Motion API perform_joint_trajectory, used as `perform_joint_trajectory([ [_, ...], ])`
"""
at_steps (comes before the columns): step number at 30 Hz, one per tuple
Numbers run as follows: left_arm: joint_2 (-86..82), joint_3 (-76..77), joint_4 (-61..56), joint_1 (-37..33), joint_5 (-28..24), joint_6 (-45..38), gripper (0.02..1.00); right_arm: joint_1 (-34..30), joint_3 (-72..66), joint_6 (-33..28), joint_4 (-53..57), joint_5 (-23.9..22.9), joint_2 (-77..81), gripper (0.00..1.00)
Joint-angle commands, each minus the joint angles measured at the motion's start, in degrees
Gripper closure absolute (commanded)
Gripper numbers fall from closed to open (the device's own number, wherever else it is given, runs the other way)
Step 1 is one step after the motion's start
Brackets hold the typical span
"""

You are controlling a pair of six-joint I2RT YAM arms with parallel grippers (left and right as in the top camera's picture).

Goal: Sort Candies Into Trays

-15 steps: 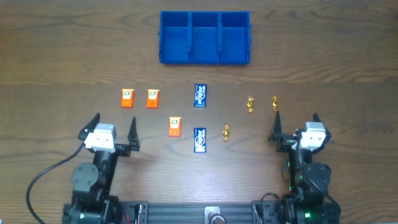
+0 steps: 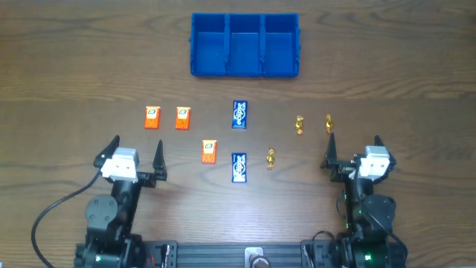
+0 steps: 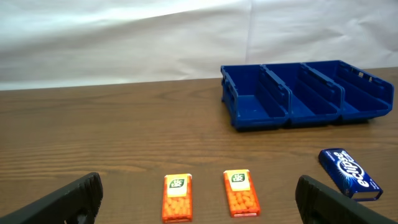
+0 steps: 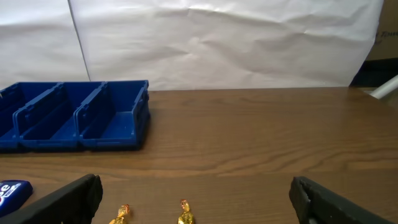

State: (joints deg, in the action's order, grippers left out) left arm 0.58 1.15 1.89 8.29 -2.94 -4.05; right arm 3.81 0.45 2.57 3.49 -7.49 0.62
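Blue tray point(image 2: 195, 45) waits far off, empty; candies point(image 2: 239, 115) lie unsorted, nearer. Left gripper point(image 3: 199, 186) gapes wide, orange boxes point(image 3: 241, 193) just ahead: I think it should grab one first. Right gripper point(image 4: 194, 186) gapes too, gold candies point(image 4: 184, 213) close.

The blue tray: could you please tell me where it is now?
In the top view, the blue tray sits far-centre on the table, just beyond the farther blue candy pack.

You've got one blue tray point(image 2: 245, 73), split in three. In front of that tray, count them: three orange boxes point(image 2: 152, 117) point(image 2: 183, 117) point(image 2: 210, 151), two blue packs point(image 2: 239, 115) point(image 2: 239, 167), three gold-wrapped candies point(image 2: 299, 125) point(image 2: 328, 123) point(image 2: 271, 158). Eight pieces in all.
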Motion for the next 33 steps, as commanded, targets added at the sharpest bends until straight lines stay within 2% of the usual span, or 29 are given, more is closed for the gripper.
perform_joint_trajectory([
  [1, -0.33, -0.87, 2.45, -0.13, 0.15, 0.63, 0.02, -0.26, -0.02, 0.37, 0.33, -0.35, -0.48, 0.003],
  [33, -0.35, -0.83, 0.7, 1.49, 0.35, 1.31, 0.02, -0.24, -0.02, 0.37, 0.33, -0.33, -0.48, 0.003],
])
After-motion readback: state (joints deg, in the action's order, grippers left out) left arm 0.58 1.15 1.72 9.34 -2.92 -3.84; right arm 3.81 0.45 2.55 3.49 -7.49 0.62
